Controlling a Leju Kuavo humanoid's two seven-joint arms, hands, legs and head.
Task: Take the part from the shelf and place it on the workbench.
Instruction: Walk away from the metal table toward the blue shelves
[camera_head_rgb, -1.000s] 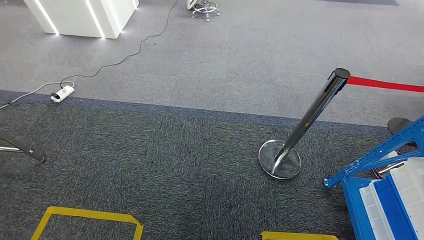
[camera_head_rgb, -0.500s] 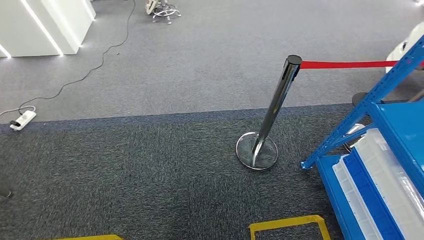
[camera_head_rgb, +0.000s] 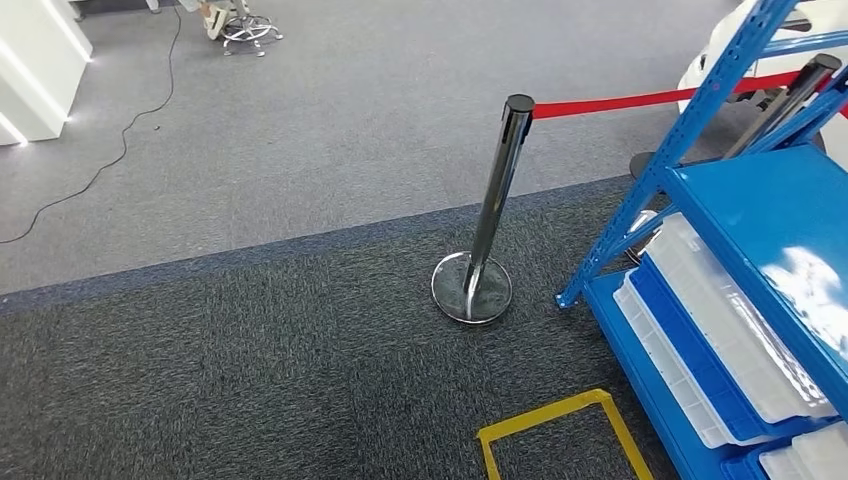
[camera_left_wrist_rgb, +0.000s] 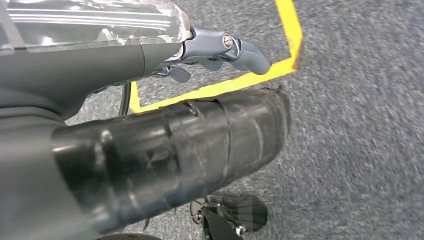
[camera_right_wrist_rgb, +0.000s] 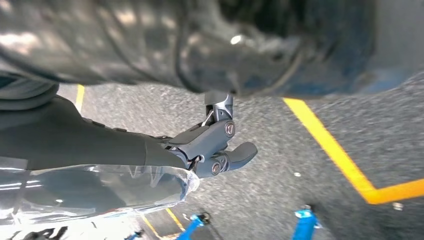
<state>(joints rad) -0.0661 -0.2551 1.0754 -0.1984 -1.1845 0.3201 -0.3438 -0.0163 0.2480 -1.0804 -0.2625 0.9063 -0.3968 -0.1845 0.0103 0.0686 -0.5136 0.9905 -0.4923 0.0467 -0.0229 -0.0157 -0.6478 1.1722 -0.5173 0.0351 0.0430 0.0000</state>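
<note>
nearest, both arms hang by the robot's legs over dark carpet. the left hand (camera_left_wrist_rgb: 220, 50) carries nothing, its fingers loosely curled; the right hand (camera_right_wrist_rgb: 215, 145) looks the same, though i cannot tell how far either one is closed. in the head view, at five o'clock lies a yellow tape square (camera_head_rgb: 560, 432). at three o'clock stands the blue shelf (camera_head_rgb: 760, 230), its lower level holding white trays (camera_head_rgb: 720, 330). the part itself i cannot pick out, so its weight and best hold are guesswork; probably light plastic, taken by its edges. at one o'clock a chrome stanchion (camera_head_rgb: 492, 210) carries a red belt (camera_head_rgb: 620, 100).
</note>
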